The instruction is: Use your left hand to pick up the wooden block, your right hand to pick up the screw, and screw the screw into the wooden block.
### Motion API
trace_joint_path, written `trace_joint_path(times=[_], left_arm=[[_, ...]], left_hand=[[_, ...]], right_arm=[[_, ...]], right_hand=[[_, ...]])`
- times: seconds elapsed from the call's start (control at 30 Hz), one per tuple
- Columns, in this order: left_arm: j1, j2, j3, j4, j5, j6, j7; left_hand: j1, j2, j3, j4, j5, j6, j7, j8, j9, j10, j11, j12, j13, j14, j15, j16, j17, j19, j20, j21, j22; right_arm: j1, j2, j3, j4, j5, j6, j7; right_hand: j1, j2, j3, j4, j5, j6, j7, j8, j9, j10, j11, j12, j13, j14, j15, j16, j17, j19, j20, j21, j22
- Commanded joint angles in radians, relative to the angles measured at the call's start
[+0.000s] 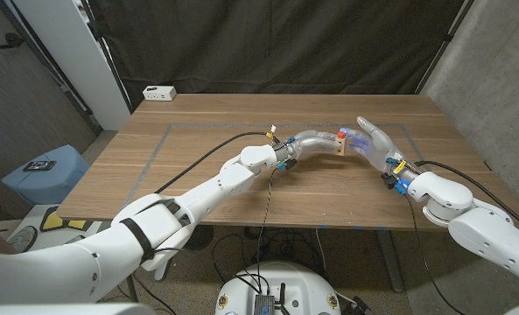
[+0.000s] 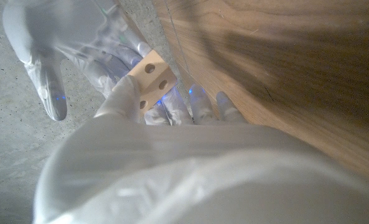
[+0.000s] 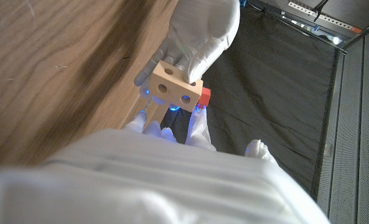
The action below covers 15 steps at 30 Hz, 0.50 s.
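Above the far middle of the brown wooden table (image 1: 198,157), the left hand (image 1: 316,142) grasped the pale rectangular wooden block with round drilled holes (image 1: 339,145), lifted clear of the table surface. In the right wrist view the block (image 3: 170,86) sat at the tips of the left hand's fingers (image 3: 190,43), which closed on it from the far side; three holes faced the camera. The block's long axis ran roughly across the line between the two hands.

The right hand (image 1: 377,144) stood just beside the block, on the side away from the left hand. Its fingers were spread and raised in the head view. A small red screw head (image 3: 205,96) showed at the block's end, next to the right hand's fingertips (image 3: 200,121). Those fingertips were not pinching the screw; whether they touched it could not be told. The screw shank was hidden, so its seating depth in the hole was also undetermined.

Judgement: both hands were equally close to the joint, and the coming move depended on the screw axis staying in line with the hole while the right fingers turned it.

No brand, label or writing was legible on the block or hands. A small white box (image 1: 159,92) at the table's far left edge carried no readable marking.
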Motion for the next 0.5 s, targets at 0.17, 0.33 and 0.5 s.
trace_joint_path(times=[0.17,0.33,0.5], left_arm=[[-0.006,-0.009,-0.003,0.026,-0.004,-0.013,-0.008],[-0.008,-0.01,-0.004,0.03,-0.005,-0.014,-0.011],[-0.01,-0.013,-0.004,0.037,-0.005,-0.017,-0.013]], left_hand=[[0.004,0.009,0.01,0.009,0.005,0.037,0.027,0.007,0.002,0.002,0.002,0.004,0.006,0.011,0.002,0.009,0.005,0.007,0.002,0.003,0.002],[0.004,0.007,0.009,0.008,0.005,0.039,0.027,0.008,0.002,0.004,0.001,0.005,0.006,0.012,0.001,0.009,0.005,0.008,0.001,0.003,0.002],[0.004,0.01,0.01,0.009,0.005,0.037,0.028,0.007,0.002,0.003,0.003,0.005,0.006,0.011,0.003,0.009,0.006,0.007,0.003,0.003,0.002]], right_arm=[[-0.026,-0.005,0.019,-0.022,0.002,-0.017,-0.024],[-0.031,-0.004,0.023,-0.027,0.002,-0.019,-0.028],[-0.041,-0.005,0.03,-0.037,0.001,-0.023,-0.033]], right_hand=[[-0.008,0.005,-0.004,-0.002,0.006,0.006,-0.002,0.004,0.005,-0.066,0.005,0.006,0.003,-0.13,0.003,0.001,0.002,0.002,0.0,0.003,0.003],[-0.008,0.006,-0.004,-0.002,0.007,0.006,-0.001,0.005,0.006,-0.066,0.005,0.006,0.003,-0.13,0.004,0.002,0.002,0.002,0.0,0.003,0.003],[-0.007,0.006,-0.003,-0.003,0.007,0.008,-0.001,0.005,0.007,-0.066,0.005,0.006,0.003,-0.13,0.004,0.002,0.002,0.002,0.0,0.003,0.003]])
